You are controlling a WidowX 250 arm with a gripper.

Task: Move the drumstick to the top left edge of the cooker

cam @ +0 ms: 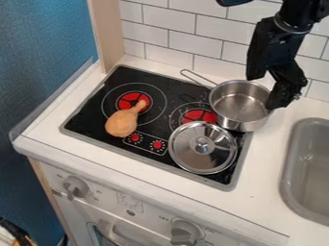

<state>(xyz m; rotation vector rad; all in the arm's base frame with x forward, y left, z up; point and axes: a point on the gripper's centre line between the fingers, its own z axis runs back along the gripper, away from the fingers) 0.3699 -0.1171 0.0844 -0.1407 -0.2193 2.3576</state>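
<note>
- gripper [277, 102] hangs by the pot's [239, 102] right rim (can't tell if they touch, tbh)
- no clue how open it is or if it's holding anything, can't tell from here
- drumstick [120, 124] lies on the cooker's [88, 114] left side, thin end over the red burner [126, 101]

Tan drumstick [120, 124] on a black and red cooktop [89, 111], pretty bold combo tbh
So the cooktop's glossy black with a grey border, thin pale rings, and red burner discs [133, 102] crossed by black lines, plus little red dial prints [157, 144]. Pot [239, 102] and lid [193, 158] are both shiny silver, gripper [276, 98] is plain black. Counter [257, 192] is white, sink [292, 144] grey, oven knobs [76, 186] grey too, wood post [105, 31] pale beige, wall [42, 43] deep blue, and the backsplash [193, 36] is white brick-pattern tile with darker grout lines
</note>
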